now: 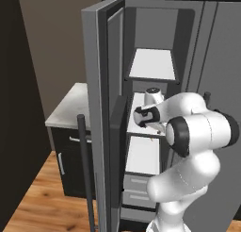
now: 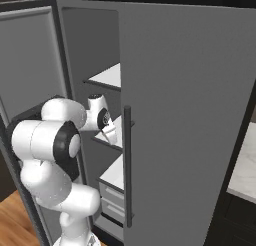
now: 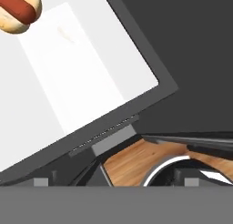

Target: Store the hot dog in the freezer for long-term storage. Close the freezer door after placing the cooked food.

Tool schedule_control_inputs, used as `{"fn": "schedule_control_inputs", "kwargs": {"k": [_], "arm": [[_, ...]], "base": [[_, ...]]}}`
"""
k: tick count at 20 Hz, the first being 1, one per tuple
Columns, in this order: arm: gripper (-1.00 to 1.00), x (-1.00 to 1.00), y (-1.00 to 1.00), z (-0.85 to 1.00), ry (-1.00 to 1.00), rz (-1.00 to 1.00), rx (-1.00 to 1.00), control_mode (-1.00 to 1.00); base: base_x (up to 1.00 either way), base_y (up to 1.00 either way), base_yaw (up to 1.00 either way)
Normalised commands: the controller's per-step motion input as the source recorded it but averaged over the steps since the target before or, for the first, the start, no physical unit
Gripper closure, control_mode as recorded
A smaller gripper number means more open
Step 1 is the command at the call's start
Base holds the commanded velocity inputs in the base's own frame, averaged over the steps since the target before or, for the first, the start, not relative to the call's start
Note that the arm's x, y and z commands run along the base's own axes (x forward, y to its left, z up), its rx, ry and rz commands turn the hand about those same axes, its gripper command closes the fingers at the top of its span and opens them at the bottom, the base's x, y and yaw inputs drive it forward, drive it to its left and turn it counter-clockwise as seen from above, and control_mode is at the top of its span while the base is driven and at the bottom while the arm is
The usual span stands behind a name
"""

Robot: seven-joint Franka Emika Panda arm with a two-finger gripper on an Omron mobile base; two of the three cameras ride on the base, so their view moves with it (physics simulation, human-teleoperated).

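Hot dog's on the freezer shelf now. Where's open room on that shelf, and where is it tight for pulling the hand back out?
In the hand view the hot dog sits at one corner of the white shelf; the rest, down to its dark front edge, is bare. It is tight where the arm passes between the open freezer door and the shut door.

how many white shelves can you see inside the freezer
3: the top shelf, the middle shelf where the arm reaches, and the bottom shelf above the drawers. The arm may hide more.
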Motion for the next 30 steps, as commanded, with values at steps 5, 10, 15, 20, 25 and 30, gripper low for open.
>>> {"fn": "schedule_control_inputs", "kwargs": {"k": [5, 10, 15, 20, 25, 30], "arm": [[-1.00, -0.70, 0.01, 0.65, -0.01, 0.00, 0.00, -1.00], [-1.00, -0.61, 0.11, 0.78, 0.00, 0.00, 0.00, -1.00], [-1.00, -0.56, 0.13, 0.74, 0.00, 0.03, 0.00, -1.00], [-1.00, -0.40, 0.00, 0.47, 0.00, 0.25, 0.00, -1.00], [-1.00, -0.48, 0.00, 0.49, 0.00, 0.38, 0.00, -1.00], [-1.00, -0.65, 0.00, 0.53, 0.00, 0.31, 0.00, -1.00]], "base": [[0.00, 0.00, 0.00], [0.00, 0.00, 0.00], [0.00, 0.00, 0.00], [0.00, 0.00, 0.00], [0.00, 0.00, 0.00], [0.00, 0.00, 0.00]]}}
